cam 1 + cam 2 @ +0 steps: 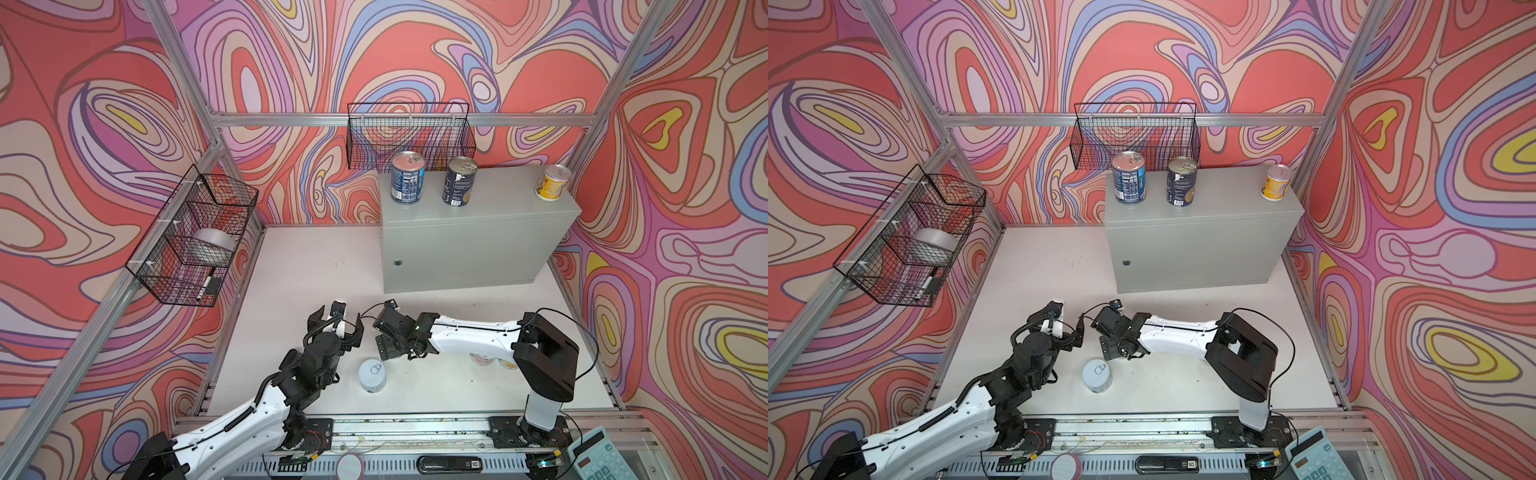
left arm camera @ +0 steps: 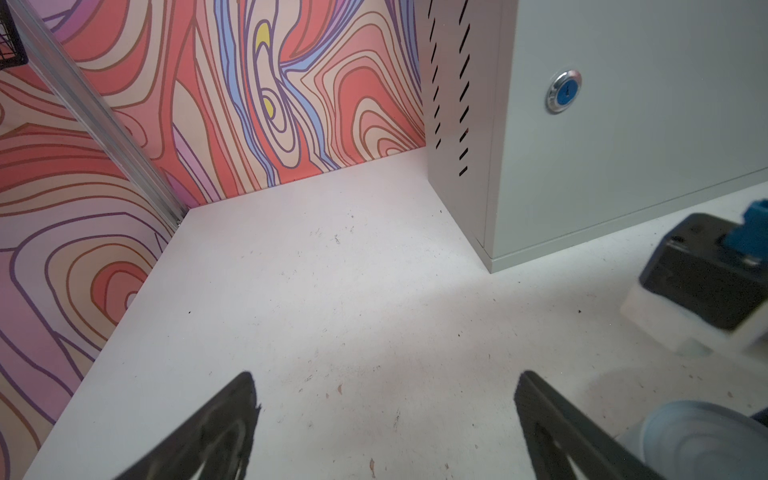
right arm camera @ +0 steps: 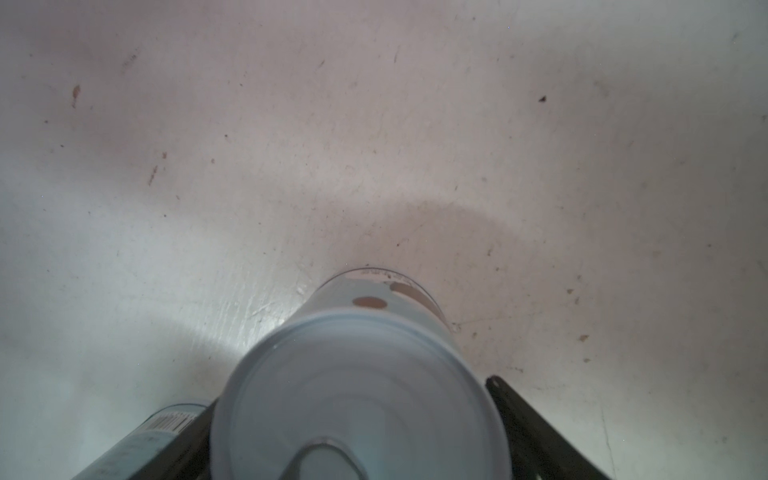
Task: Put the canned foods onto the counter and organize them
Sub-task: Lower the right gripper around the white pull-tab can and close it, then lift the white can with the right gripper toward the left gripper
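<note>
A: Room to move?
B: Bare desk [image 1: 316, 266] runs out to the back wall [image 1: 316, 199], rail [image 1: 237, 307] along its left edge, cabinet [image 1: 478, 249] blocking the far right.
A: And the can [image 3: 357, 386]?
B: Upright on the desk, between the right fingers [image 3: 528, 419], which stand partly open; whether they touch it I cannot tell. The left fingers [image 2: 224, 415] gape wide, empty, near it.

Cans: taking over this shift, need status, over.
Left gripper open, empty. Right gripper open over pale blue can on table, not gripping. Dark blue cans and yellow can on counter. Left gripper near pale blue can.
</note>
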Motion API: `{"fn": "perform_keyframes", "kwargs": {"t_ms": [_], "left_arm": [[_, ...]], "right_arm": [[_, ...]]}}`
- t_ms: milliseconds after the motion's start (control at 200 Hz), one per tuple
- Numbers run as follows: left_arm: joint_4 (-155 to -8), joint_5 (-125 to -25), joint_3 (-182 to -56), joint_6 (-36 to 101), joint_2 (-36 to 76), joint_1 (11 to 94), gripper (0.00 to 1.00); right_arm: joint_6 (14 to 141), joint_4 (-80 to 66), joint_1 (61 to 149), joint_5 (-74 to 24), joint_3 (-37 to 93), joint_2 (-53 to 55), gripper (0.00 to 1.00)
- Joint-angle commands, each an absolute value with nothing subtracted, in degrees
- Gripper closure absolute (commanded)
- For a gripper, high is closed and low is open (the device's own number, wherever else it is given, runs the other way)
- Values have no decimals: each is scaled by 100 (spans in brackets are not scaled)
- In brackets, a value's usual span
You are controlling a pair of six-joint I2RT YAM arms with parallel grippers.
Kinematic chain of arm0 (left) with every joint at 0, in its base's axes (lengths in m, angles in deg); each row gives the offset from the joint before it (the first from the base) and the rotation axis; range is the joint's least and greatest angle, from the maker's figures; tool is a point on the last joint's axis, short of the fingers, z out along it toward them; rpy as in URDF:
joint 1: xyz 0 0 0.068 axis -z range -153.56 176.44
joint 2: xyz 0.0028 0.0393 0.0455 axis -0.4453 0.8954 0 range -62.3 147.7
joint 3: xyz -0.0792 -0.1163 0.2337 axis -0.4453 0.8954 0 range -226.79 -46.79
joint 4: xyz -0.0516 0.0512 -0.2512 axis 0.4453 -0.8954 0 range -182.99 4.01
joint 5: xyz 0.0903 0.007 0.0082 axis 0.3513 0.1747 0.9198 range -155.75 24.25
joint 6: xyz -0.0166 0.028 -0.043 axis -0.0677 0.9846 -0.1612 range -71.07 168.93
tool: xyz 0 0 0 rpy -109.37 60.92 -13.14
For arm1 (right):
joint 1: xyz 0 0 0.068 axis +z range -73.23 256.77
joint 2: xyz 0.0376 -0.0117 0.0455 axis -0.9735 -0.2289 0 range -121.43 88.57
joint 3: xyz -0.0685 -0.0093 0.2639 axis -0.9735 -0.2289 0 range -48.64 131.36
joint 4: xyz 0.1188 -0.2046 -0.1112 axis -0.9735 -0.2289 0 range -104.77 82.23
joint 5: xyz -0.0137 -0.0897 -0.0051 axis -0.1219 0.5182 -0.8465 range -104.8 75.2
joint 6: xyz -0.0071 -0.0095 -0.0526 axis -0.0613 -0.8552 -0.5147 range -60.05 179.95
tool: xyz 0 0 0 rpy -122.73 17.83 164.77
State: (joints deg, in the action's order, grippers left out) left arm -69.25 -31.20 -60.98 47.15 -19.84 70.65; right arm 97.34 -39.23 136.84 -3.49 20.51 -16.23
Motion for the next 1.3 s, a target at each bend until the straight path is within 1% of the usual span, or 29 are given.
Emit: {"fn": "perform_keyframes", "kwargs": {"t_ms": [0, 65, 150, 235, 391, 446, 836, 1062, 1182, 1292], "left_arm": [[-6770, -3138, -6129, 4639, -1941, 7056, 0], [-6770, -3138, -6129, 4638, -1941, 7054, 0], [-6770, -3147, -6129, 4636, -1950, 7056, 0], [-6770, -3154, -6129, 4643, -1950, 7056, 0], [-6770, -3214, -6133, 4652, -1932, 7056, 0], [-6770, -3267, -6138, 4670, -1915, 7056, 0], [-6788, -3758, -6217, 4834, -1739, 7056, 0], [-6729, -4301, -6242, 4986, -1587, 7056, 0], [-6619, -4924, -6258, 5151, -1403, 7055, 3], [-6509, -5374, -6274, 5166, -1237, 7056, 3]], "right_arm": [[9827, -3935, 13672, -123, 1974, -1546, 14], [9818, -3888, 13646, -182, 1950, -1500, 17], [9858, -3841, 13597, -252, 1914, -1444, 17], [9875, -3833, 13577, -262, 1884, -1395, 22], [9902, -3862, 13504, -232, 1818, -1324, 22], [9912, -3825, 13447, -265, 1770, -1093, 22], [9823, -3624, 12898, -774, 1500, -475, 24], [9628, -3784, 12548, -783, 1483, -76, 24], [9550, -3765, 12438, -803, 1456, 144, 24], [9463, -3803, 12330, -872, 1464, 258, 24]]}}
